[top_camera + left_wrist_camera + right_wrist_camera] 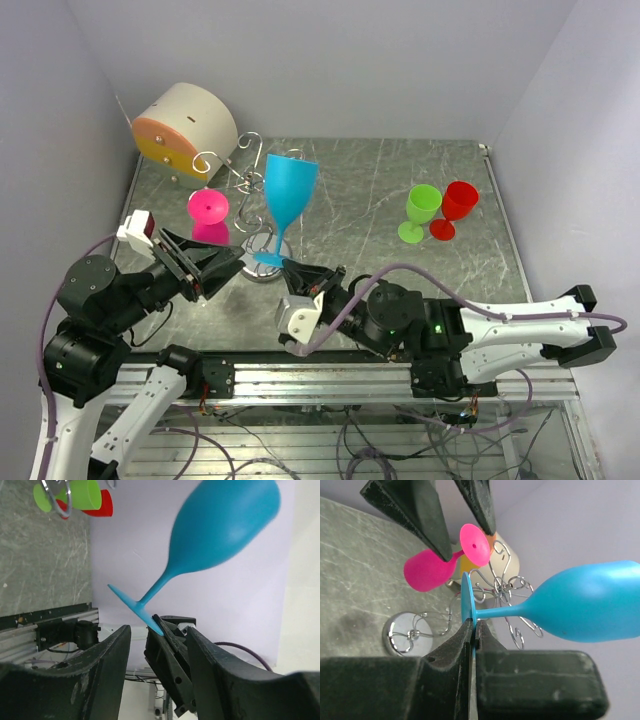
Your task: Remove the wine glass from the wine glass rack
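We find the right gripper (474,630) closest to the lens in the right wrist view. Its two fingers are pressed together on the rim of the foot of the blue wine glass (585,605) and carry the glass clear of the table (380,190). The glass stands bowl up, slightly tilted, just in front of the wine glass rack (407,630). We cannot tell whether it touches the wire arms. The left gripper (238,262) sits just beside the foot of the glass, its jaws spread wide with nothing held between them. A pink wine glass (208,210) sits foot up at the left side of the rack. A green wine glass (420,210) and a red wine glass (455,205) stand together on the table, well apart to the right.
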Motion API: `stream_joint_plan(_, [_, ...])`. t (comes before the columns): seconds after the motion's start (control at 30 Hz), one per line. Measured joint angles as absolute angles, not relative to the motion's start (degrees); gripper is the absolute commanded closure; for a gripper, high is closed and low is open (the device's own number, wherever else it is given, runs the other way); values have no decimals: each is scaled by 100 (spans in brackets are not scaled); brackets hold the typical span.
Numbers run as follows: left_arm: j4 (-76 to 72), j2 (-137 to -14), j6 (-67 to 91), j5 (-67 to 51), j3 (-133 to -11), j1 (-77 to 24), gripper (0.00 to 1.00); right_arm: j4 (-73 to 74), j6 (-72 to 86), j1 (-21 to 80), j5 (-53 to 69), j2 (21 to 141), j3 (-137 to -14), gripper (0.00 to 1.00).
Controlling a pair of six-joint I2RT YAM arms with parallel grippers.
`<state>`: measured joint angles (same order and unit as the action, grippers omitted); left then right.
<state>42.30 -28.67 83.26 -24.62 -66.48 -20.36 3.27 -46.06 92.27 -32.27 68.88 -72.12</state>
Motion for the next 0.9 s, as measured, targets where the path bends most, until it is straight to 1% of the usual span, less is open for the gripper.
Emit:
stream_joint_plan(0.27, [4167, -2633, 8694, -2563, -6346, -2036, 41, -1127, -5754, 9607, -3804, 6984, -6687, 100])
stream_joint_plan(0.6, [4099, -2606, 8860, -2598, -6204, -2036, 42, -1765, -6281, 9677, -3822, 7417, -6683, 100])
stream_joint_plan(0.63, [4095, -2604, 8877, -2598, -6184, -2036, 44, -1778, -6309, 9679, -3819, 7461, -6683, 100])
stream_joint_plan(0.77, [4051, -2558, 8925, -2609, -6125, -2036, 59, -1903, -6425, 9684, -3841, 7592, -6643, 100])
stream_joint_plan(0.83, [4040, -2530, 8936, -2611, -6117, -2036, 71, -1938, -6460, 9684, -3850, 7596, -6591, 100])
stream_joint_plan(0.9, [4005, -2482, 8954, -2613, -6069, -2036, 79, -1979, -6477, 9686, -3865, 7596, -6556, 100])
